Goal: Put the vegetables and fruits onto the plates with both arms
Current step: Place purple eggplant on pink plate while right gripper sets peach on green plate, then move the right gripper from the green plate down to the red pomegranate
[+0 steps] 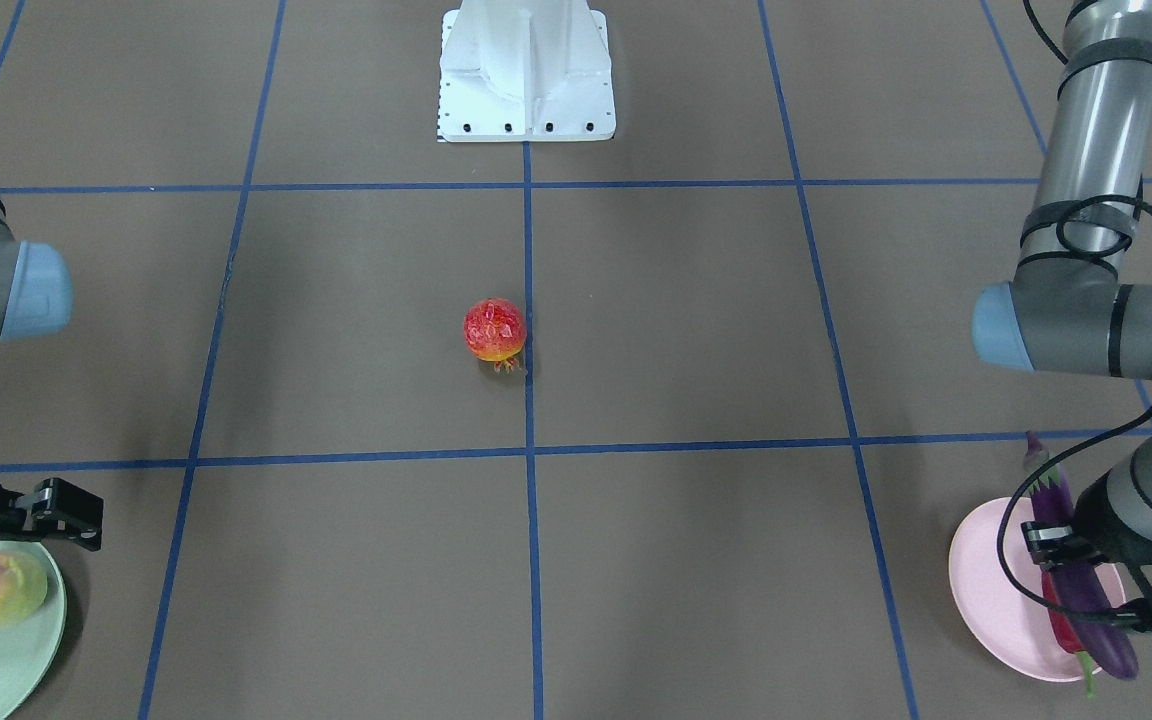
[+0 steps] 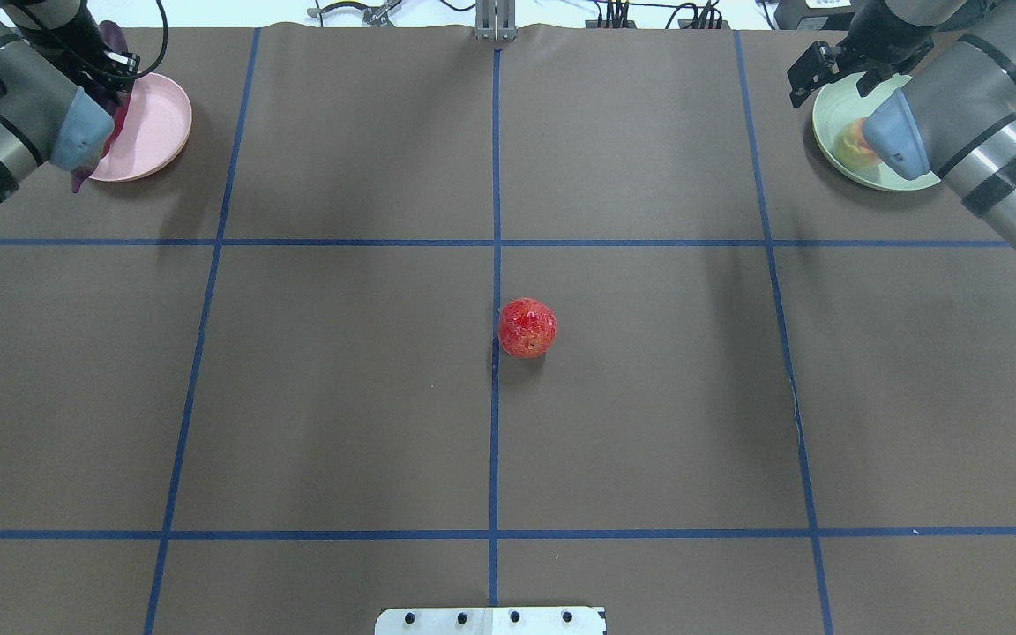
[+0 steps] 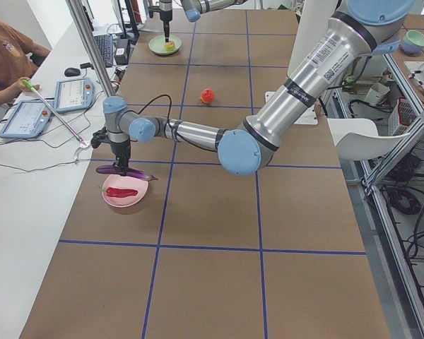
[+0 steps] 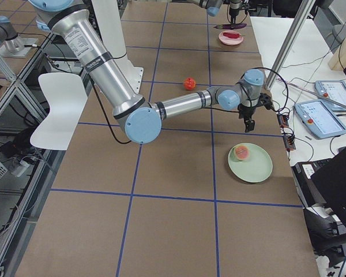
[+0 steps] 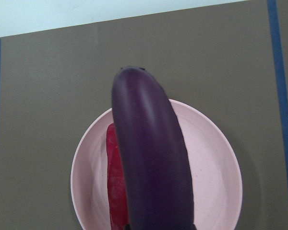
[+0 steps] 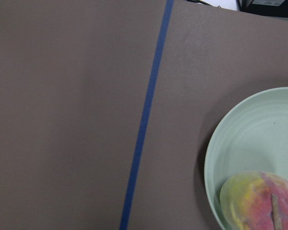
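My left gripper point(image 3: 120, 161) is shut on the purple eggplant point(image 5: 149, 163) and holds it just above the pale pink plate point(image 5: 216, 177). The dark red chili point(image 5: 116, 191) lies on that plate under the eggplant. The eggplant point(image 1: 1086, 600) and pink plate point(image 1: 986, 590) are at the lower right of the front view. My right gripper point(image 2: 834, 78) is open and empty, above the inner edge of the mint green plate point(image 2: 834, 119). The peach point(image 6: 259, 201) lies on this plate point(image 6: 259, 124). The bumpy red-orange fruit point(image 2: 526, 327) sits alone at the table's centre.
Blue tape lines point(image 2: 496, 176) divide the brown table into squares. The robot's white base point(image 1: 526, 75) stands at the middle of its edge. An operator point(image 3: 7, 56) with tablets point(image 3: 74, 94) sits along the far side, beyond the plates.
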Robot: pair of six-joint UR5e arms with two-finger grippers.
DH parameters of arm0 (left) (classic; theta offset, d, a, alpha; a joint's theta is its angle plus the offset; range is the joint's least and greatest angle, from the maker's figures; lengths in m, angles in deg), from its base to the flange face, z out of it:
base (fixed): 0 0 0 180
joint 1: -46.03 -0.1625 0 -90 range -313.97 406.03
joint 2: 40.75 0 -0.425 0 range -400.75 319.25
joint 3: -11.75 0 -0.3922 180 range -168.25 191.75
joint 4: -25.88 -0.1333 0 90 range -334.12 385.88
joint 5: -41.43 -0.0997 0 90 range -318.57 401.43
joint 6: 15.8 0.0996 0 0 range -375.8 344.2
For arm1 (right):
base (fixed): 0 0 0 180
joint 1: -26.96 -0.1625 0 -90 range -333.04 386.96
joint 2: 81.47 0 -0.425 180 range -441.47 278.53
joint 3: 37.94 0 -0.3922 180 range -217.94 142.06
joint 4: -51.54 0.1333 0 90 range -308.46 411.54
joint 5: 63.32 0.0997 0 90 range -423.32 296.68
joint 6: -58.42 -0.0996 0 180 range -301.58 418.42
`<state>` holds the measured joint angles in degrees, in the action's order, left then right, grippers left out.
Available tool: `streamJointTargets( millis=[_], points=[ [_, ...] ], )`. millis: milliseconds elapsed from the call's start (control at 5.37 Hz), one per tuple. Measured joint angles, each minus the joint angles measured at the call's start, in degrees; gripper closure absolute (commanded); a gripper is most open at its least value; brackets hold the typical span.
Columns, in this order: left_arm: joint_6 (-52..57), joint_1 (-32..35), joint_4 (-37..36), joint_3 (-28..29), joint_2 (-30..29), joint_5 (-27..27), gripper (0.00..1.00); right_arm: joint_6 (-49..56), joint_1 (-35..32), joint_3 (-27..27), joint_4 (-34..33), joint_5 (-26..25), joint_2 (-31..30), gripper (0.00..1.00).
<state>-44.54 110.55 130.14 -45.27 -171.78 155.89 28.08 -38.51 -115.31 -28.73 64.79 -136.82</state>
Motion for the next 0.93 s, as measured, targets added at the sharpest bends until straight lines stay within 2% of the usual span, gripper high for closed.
streamJointTargets(
  millis=[372,559,745,931],
  points=[
    [-0.17,-2.57,2.51,3.23,-0.49,-4.10,1.00,-9.26,2.36,-6.21,-1.37,2.57,-0.24,0.00],
    [-0.07,-2.98,3.46,4.19,-0.49,-5.21,0.05,-14.54,4.65,-8.93,-1.48,2.96,-0.31,0.00],
    [0.43,-3.08,3.89,4.49,-0.50,-5.77,0.00,-19.72,7.45,-11.61,-1.56,3.07,-0.35,0.00],
    [1.43,-2.96,4.02,4.51,-0.52,-5.94,0.00,-22.70,9.92,-13.19,-1.65,2.99,-0.36,0.00]
  ],
)
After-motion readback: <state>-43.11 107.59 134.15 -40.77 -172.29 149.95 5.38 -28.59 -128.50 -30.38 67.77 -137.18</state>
